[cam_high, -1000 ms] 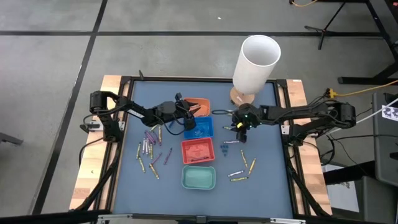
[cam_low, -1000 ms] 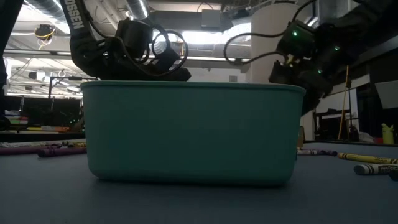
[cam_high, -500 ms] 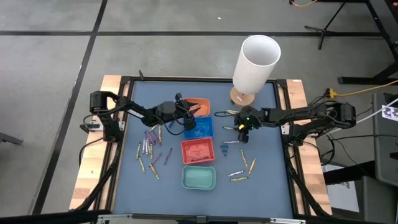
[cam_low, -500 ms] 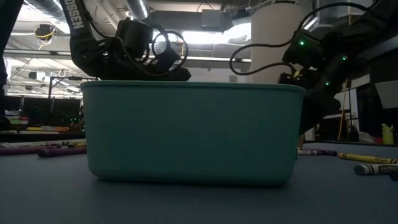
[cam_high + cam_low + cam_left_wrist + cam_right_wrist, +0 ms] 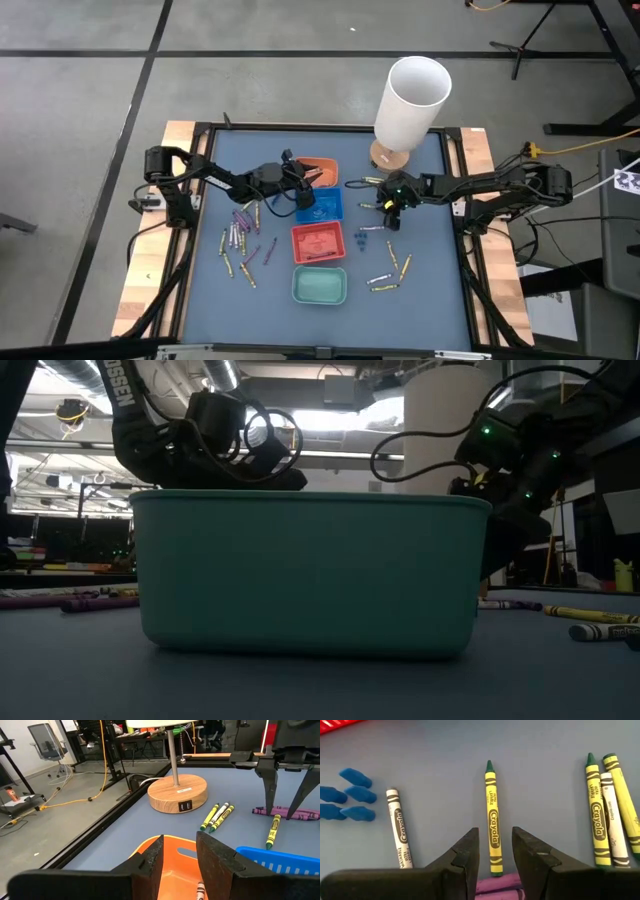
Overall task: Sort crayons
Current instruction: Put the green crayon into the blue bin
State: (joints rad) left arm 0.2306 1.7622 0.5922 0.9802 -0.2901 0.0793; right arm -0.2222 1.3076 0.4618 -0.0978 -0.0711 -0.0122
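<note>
Your right gripper [image 5: 494, 854], fingers parted, holds nothing, straddles one yellow wax crayon [image 5: 493, 827]; three more [image 5: 607, 815] beside. Left gripper [image 5: 179, 854] parted, holds nothing, above orange plastic tray [image 5: 176, 863].

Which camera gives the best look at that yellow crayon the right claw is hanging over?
The right wrist view: the yellow crayon lies between the open fingers of the right gripper, label readable. The high view makes it a speck; the teal tray hides it in the low view.

I see paper-wrapped crayons [image 5: 493, 838] on a matt blue table [image 5: 440, 775] — smooth. The round lamp base [image 5: 177, 794] looks wooden; the teal tray [image 5: 305, 572] looks like plastic — slightly satiny.
</note>
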